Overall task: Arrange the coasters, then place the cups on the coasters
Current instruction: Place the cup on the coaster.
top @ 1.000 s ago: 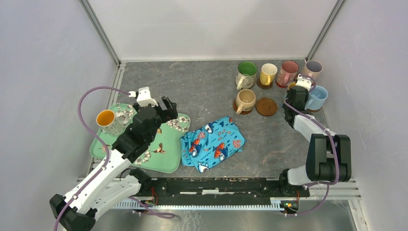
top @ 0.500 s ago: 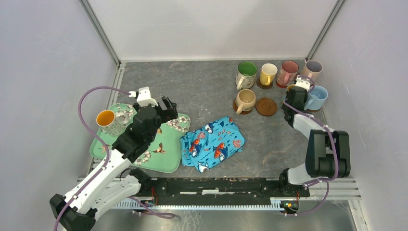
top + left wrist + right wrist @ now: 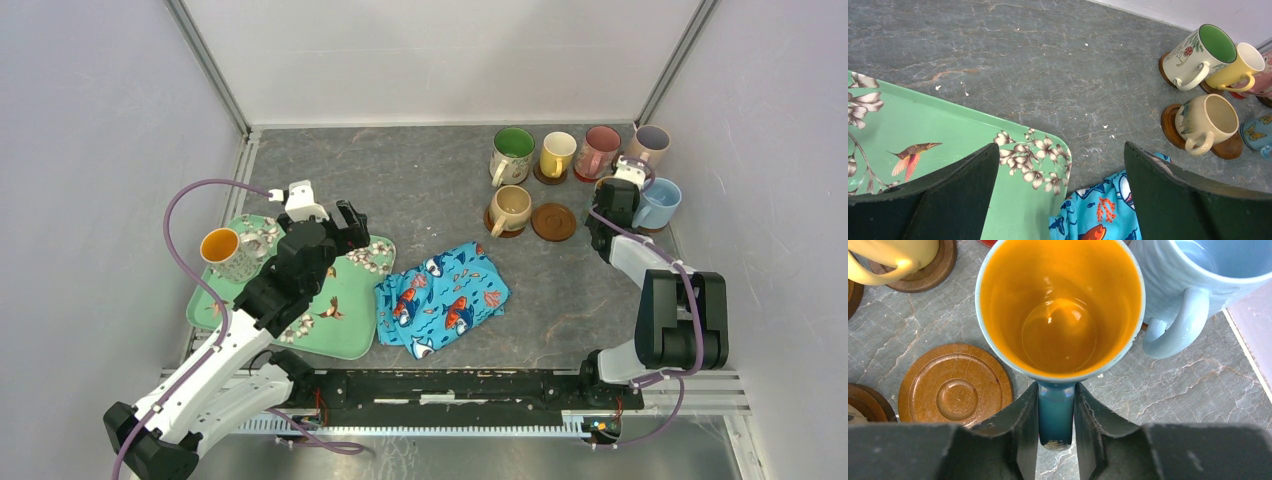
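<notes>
In the right wrist view, my right gripper (image 3: 1056,392) is opening around the blue handle of an orange-lined cup (image 3: 1060,310), standing upright next to the light blue cup (image 3: 1193,275). What lies under it is hidden. An empty brown coaster (image 3: 954,385) lies just left of it. From above, the green-inside cup (image 3: 513,152), yellow cup (image 3: 556,152), pink cup (image 3: 600,150), lilac-lined cup (image 3: 650,142) and beige cup (image 3: 512,208) stand on coasters at the back right. My left gripper (image 3: 1060,150) hangs open above the tray's corner, holding nothing.
A green floral tray (image 3: 345,310) lies at the front left with another orange-lined cup (image 3: 225,250) on it. A blue fish-print cloth (image 3: 445,295) is crumpled beside the tray. Walls close in the back and both sides.
The right arm has lowered slightly, and the cup in its jaws has stayed in place. The left arm has not moved.
</notes>
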{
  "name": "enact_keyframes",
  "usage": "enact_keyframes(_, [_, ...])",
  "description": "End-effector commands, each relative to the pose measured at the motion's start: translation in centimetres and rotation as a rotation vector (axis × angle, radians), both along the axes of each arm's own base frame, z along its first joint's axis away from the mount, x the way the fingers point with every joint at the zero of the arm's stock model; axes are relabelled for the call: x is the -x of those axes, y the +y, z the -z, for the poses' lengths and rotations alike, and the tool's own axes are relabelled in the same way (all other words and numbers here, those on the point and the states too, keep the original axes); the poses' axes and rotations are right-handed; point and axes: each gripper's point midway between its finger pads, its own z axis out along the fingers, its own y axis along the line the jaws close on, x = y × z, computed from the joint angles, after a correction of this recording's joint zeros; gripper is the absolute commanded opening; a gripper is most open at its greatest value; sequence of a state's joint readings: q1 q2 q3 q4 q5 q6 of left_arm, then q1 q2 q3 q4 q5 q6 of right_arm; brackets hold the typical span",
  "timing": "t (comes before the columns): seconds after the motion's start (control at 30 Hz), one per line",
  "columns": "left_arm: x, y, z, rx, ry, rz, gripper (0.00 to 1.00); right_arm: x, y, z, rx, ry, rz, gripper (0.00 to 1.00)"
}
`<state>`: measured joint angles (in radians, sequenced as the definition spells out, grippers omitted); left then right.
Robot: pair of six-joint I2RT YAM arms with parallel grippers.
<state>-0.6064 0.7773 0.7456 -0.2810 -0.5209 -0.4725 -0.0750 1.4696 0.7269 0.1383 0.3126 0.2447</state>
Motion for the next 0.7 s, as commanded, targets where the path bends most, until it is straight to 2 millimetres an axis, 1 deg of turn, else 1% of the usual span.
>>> enact_keyframes(0.0, [-0.3,0.1,-0.9,-0.026,-0.036,0.001,1.0,-2.2,-0.4,-3.8,-0.001,-0.107,0.018,0.38])
enact_keyframes(0.1, [-0.2,0.1,-0.9,-0.025,-0.035,0.003,1.0,-2.0,-0.3,-3.8,-0.007,-0.09,0.018,0.43])
enact_keyframes(0.23, [-0.2,0.1,-0.8,-0.019,-0.032,0.001,1.0,-1.7,-0.1,-3.9,-0.018,-0.072,0.015,0.47])
enact_keyframes(0.33, [-0.2,0.1,-0.8,-0.011,-0.027,-0.002,1.0,-1.3,-0.1,-4.2,-0.02,-0.057,0.013,0.5])
enact_keyframes(0.43, [-0.2,0.0,-0.8,0.003,-0.024,-0.002,1.0,-0.9,0.0,-4.9,-0.008,-0.061,-0.005,0.54])
enact_keyframes(0.57, [-0.2,0.0,-1.0,0.018,-0.019,-0.012,1.0,-0.1,0.1,-6.1,0.014,-0.077,-0.027,0.66])
enact_keyframes(0.6, [-0.2,0.1,-1.0,0.019,-0.014,-0.018,1.0,0.4,0.3,-6.0,0.011,-0.06,-0.034,0.7])
enact_keyframes(0.67, [-0.2,0.1,-0.9,0.017,-0.004,-0.022,1.0,0.9,0.6,-6.5,0.005,-0.07,-0.049,0.75])
